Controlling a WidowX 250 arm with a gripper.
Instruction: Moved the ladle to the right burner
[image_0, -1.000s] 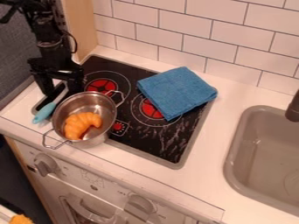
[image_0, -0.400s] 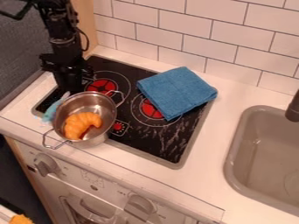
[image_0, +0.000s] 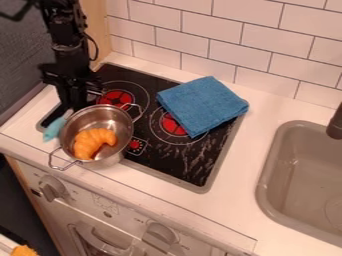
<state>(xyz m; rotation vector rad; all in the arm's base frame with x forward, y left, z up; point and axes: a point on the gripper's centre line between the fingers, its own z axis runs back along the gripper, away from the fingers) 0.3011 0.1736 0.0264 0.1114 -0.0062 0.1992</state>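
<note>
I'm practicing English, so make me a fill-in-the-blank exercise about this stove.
An orange croissant lies inside a silver metal ____. The folded cloth partly on the black stovetop is ____. As pictured, the turquoise handle is to the ____ of the croissant. The stovetop's burner centers are ____.

Missing words: pot; blue; left; red.

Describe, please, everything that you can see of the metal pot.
The pot is round, lidless, of shiny silver-coloured metal, with two wire loop handles: one towards the back, one towards the front. It sits at the front left of the stove. Inside lies an orange croissant. The turquoise ladle handle is beside it; I cannot tell whether they touch.
</note>
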